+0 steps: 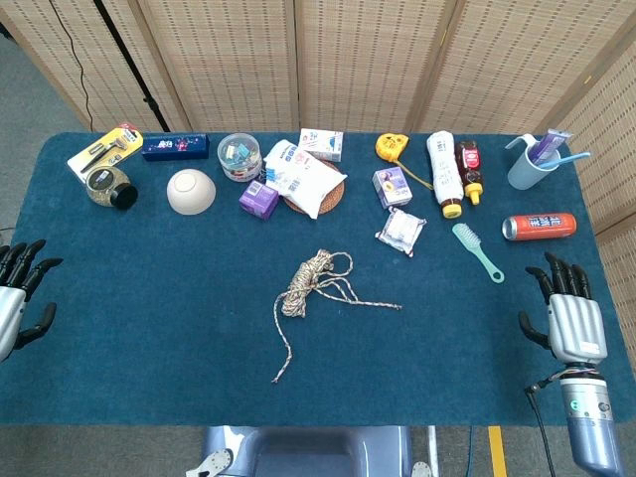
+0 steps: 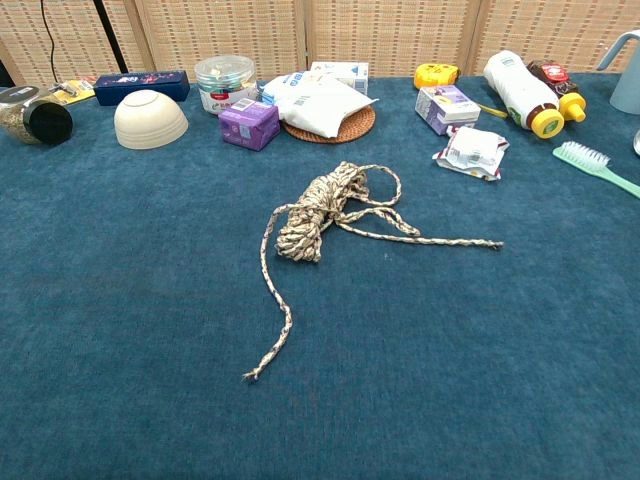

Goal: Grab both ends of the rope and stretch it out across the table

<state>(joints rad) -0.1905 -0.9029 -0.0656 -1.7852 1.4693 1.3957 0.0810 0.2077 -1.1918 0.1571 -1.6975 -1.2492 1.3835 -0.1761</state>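
While rope [image 1: 316, 283] lies bundled | left hand [image 1: 20, 293] released | right hand [image 1: 566, 313] released | labels unreadable

The head view looked steeply down on the whole counter [image 1: 149, 378] from above, while the chest view sat lower and nearer, sharing the rope [image 1: 316, 279] [image 2: 318, 215] and back-row clutter

- Showing white print on the red can [image 1: 538, 227], too small for reading.
- Carrying blurred lettering on the dark blue box [image 1: 175, 147], [image 2: 141, 86].
- Bearing illegible labels on the purple boxes [image 2: 248, 124].
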